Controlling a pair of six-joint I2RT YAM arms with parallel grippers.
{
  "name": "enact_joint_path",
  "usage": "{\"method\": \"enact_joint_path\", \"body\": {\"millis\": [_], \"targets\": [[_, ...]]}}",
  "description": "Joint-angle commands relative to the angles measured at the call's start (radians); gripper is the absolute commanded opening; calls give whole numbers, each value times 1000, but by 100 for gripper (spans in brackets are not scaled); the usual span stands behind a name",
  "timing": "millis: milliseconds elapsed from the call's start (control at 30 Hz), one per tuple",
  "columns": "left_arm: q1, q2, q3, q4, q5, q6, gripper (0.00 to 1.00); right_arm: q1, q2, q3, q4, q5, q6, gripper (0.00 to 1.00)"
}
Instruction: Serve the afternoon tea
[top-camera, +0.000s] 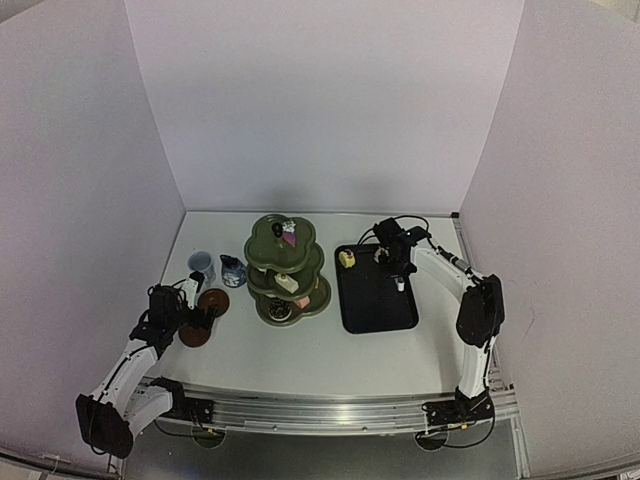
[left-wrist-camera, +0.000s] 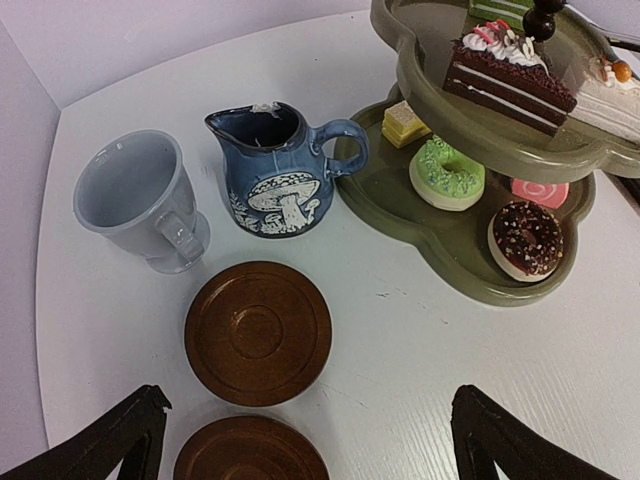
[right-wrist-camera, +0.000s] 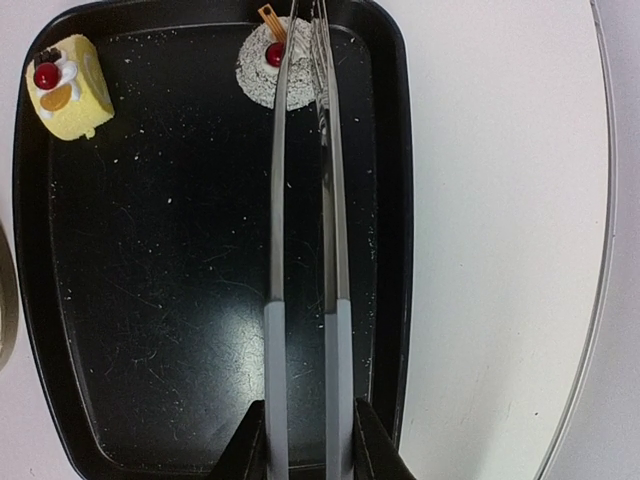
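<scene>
Your left pincer (top-camera: 200, 316) hangs low at the left of the surface (top-camera: 300, 350) with its jaws spread wide and nothing between them. It sits above two brown saucers (left-wrist-camera: 258, 332), which lie flat, one just nearer the arm than the other. Beyond the saucers stands the pale blue cup (left-wrist-camera: 135, 195), upright. Just to its right is the dark blue jug (left-wrist-camera: 275, 170) with a white mushroom on its side, its handle turned toward the stand. The green three-tier stand (left-wrist-camera: 450, 280) is next, at mid-surface. Its bottom tier carries a green doughnut (left-wrist-camera: 447, 172), a chocolate doughnut (left-wrist-camera: 527, 238), a yellow square (left-wrist-camera: 403, 122) and a pink piece (left-wrist-camera: 540, 190). A chocolate cake slice (left-wrist-camera: 510, 75) rests on the tier above.

Right of the stand lies the black tray (right-wrist-camera: 200, 300). A yellow roll cake (right-wrist-camera: 70, 85) sits in its far left corner, and a round grey pastry (right-wrist-camera: 262, 60) with a cherry sits at its far edge. Your right pincer (right-wrist-camera: 305, 440) is clamped narrow on the handle end of the metal tongs (right-wrist-camera: 305, 250). Their blades run out over the tray and cross the grey pastry's right half. You cannot tell whether they pinch it.
</scene>
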Motion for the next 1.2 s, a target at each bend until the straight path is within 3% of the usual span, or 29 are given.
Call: {"method": "enact_joint_path", "body": {"millis": [0, 1167], "targets": [[5, -1, 30, 20, 3, 4, 100, -2, -75, 33, 16, 23, 15, 22], [5, 1, 30, 22, 5, 5, 100, -1, -38, -19, 40, -45, 15, 24]]}}
